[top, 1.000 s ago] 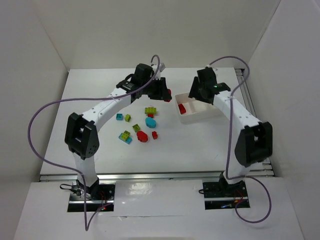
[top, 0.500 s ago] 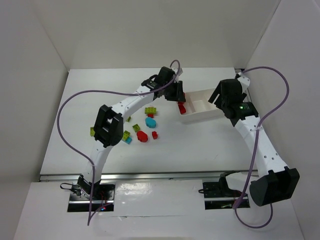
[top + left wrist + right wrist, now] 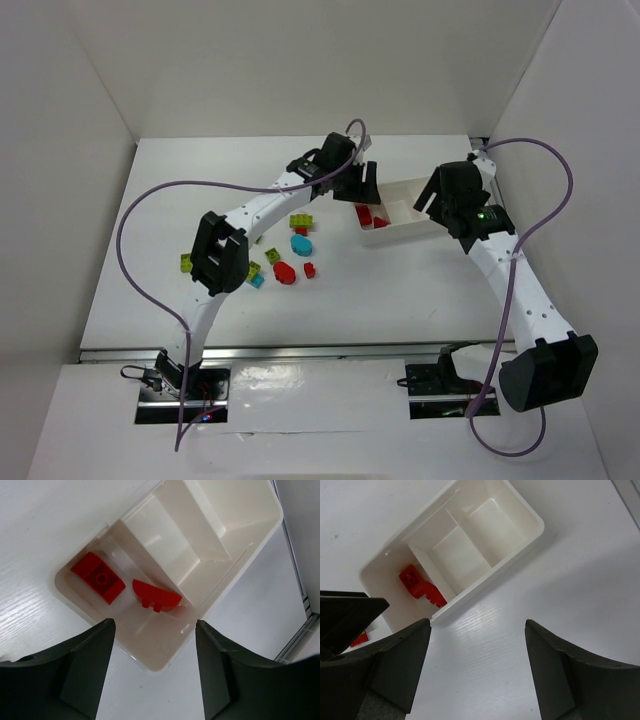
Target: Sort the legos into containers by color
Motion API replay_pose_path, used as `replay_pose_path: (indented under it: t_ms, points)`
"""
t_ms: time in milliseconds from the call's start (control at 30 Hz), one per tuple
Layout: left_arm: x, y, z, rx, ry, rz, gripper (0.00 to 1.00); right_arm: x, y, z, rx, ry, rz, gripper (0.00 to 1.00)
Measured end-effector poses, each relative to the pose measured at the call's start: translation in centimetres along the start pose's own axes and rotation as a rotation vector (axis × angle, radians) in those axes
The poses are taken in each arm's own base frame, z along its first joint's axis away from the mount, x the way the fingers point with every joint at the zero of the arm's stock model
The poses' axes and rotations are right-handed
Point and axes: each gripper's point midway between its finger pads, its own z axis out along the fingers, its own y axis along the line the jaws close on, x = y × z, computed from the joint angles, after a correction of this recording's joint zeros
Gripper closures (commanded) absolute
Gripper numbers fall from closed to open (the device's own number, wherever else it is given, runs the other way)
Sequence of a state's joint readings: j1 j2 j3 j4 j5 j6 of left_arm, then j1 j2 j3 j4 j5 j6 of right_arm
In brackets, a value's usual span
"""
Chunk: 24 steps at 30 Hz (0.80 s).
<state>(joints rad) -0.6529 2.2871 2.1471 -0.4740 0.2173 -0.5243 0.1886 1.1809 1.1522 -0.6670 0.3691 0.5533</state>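
The white three-compartment tray [image 3: 408, 186] stands at the back right of the table. Its left end compartment holds a red rectangular brick [image 3: 98, 577] and a red rounded brick [image 3: 156, 596]; the other two compartments hold nothing. My left gripper [image 3: 155, 672] hangs open just above that end of the tray [image 3: 250, 545], nothing between its fingers. My right gripper [image 3: 477, 670] is open over bare table just in front of the tray [image 3: 520, 510]. Loose legos lie mid-table: a cyan rounded one [image 3: 300, 243], a red rounded one [image 3: 284, 272], a yellow-green and red stack [image 3: 300, 222].
More bricks lie near the left arm: a small red one [image 3: 309, 269], a yellow-green and cyan stack [image 3: 252, 272], a yellow-green one [image 3: 186, 263]. White walls close the table at the back and both sides. The left arm's finger [image 3: 345, 615] shows in the right wrist view.
My left gripper has opened over the tray and a second red brick now lies in the end compartment. The right arm pulled back to the right and its jaws widened.
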Motion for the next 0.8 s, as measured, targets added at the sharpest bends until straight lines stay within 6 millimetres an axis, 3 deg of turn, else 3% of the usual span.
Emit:
replay_pose_path:
  t_ms: [100,167,267,333,467,567,667,800]
  points:
    - [0.0,-0.1,-0.5,-0.005,0.005,0.001,0.24,0.1,0.2,0.0,-0.013,0.008,-0.001,0.17]
    - [-0.3,-0.2,-1.5,-0.017,-0.003,0.008,0.18,0.3,0.5,-0.1,-0.026,0.015,-0.010,0.17]
    - [-1.2,-0.2,-4.7,-0.073,-0.042,0.034,0.08,1.1,1.6,-0.3,-0.055,0.027,-0.050,0.15]
    - [-2.1,0.1,-8.0,-0.126,-0.094,0.053,0.04,2.5,3.7,-0.7,-0.108,0.053,-0.102,0.14]
    - [-4.4,1.0,-16.0,-0.231,-0.236,0.052,0.00,8.3,9.8,-2.2,-0.267,0.133,-0.256,0.13]
    - [-6.3,4.1,-21.8,-0.344,-0.349,0.005,0.00,14.5,13.7,-3.7,-0.371,0.217,-0.386,0.13]
    - [-6.7,7.7,-24.7,-0.442,-0.387,-0.046,0.00,20.4,16.2,-4.6,-0.433,0.290,-0.500,0.13]
    - [-4.4,11.8,-25.6,-0.547,-0.340,-0.102,0.00,26.7,17.4,-4.2,-0.454,0.375,-0.619,0.13]
